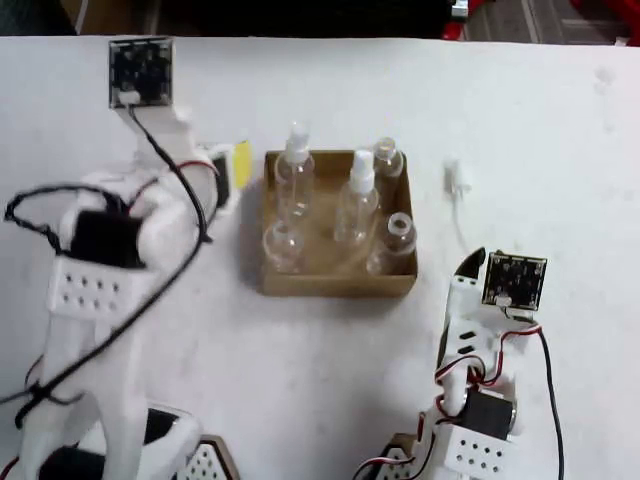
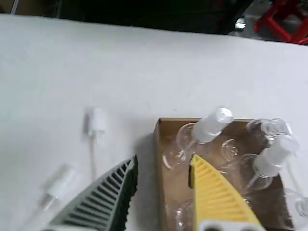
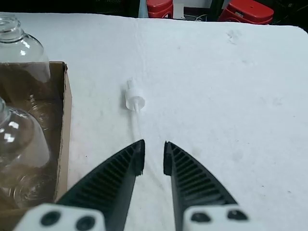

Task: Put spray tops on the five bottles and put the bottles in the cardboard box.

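The cardboard box (image 1: pixel 335 283) holds five clear bottles. Two carry white spray tops (image 1: pixel 296 150) (image 1: pixel 361 172); three stand uncapped (image 1: pixel 388 158) (image 1: pixel 283 244) (image 1: pixel 396 232). A loose spray top (image 1: pixel 456 180) lies on the table right of the box, its tube pointing back at my right gripper (image 3: pixel 154 156), which is narrowly open and empty just behind it (image 3: pixel 134 98). My left gripper (image 2: pixel 162 173), with one grey and one yellow finger, hangs open over the box's left wall (image 2: pixel 158 144). Two more loose spray tops (image 2: pixel 96 120) (image 2: pixel 60 182) lie on the table beside that wall.
White table all around, with open room in front of the box and to the far right. The left arm's black cable (image 1: pixel 150 290) loops over the table at the left. Red stools (image 3: pixel 245 10) stand beyond the far edge.
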Controlling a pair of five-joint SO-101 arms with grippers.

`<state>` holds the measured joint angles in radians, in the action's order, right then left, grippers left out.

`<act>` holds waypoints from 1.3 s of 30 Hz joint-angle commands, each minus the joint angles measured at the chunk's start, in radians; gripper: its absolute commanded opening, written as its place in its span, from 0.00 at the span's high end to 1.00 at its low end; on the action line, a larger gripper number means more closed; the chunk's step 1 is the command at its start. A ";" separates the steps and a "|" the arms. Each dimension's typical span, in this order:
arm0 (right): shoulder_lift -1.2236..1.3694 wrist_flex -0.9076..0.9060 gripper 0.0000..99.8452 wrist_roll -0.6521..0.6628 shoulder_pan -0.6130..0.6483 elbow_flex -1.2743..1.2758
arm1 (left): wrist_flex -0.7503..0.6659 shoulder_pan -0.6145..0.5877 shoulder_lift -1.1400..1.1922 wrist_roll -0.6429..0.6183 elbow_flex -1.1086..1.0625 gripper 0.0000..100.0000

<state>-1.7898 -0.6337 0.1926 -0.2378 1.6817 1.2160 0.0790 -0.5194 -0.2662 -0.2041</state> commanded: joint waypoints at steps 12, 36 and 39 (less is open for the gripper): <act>0.001 0.002 0.94 0.014 -0.001 0.009 | 0.180 -0.214 0.825 -0.023 0.614 0.83; 0.001 0.001 0.94 0.014 0.028 0.009 | 0.207 -0.254 1.923 -0.020 1.826 0.84; 0.001 0.001 0.94 0.014 0.027 0.009 | 0.216 -0.245 1.949 -0.021 1.834 0.84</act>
<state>-1.7898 -0.6337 0.1926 -0.2209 1.6817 1.4170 -0.1741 1.4231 -0.2739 1.5650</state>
